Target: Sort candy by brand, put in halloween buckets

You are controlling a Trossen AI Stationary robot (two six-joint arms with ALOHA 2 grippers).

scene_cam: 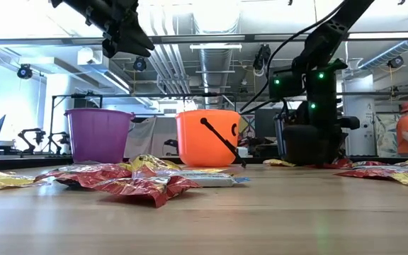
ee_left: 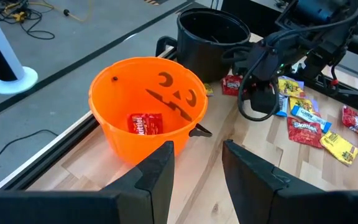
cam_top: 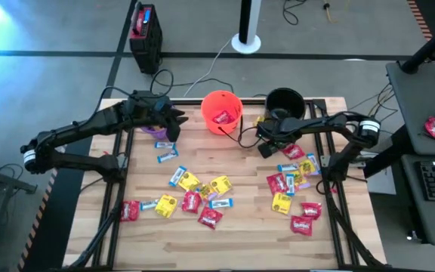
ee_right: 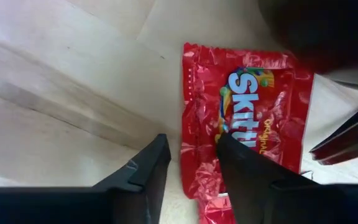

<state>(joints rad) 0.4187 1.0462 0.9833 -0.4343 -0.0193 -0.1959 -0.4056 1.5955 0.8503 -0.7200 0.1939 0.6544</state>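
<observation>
High view: left gripper (cam_top: 178, 121) hovers over the purple bucket (cam_top: 157, 134), right gripper (cam_top: 265, 149) low by the black bucket (cam_top: 285, 101), candy (cam_top: 202, 195) scattered mid-table. Left wrist view: jaws apart, empty, orange bucket (ee_left: 146, 106) holds one red packet (ee_left: 145, 123). Right wrist view: jaws apart over a red Skittles (ee_right: 244, 130), one finger on the wrapper edge; I'd centre on the packet before closing so it doesn't slip.

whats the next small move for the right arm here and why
Probably close the right gripper on the red Skittles packet. The right wrist view shows its fingers open around the packet's edge, not gripping it yet. The orange bucket, already holding one red packet, sits close by to receive it.
</observation>
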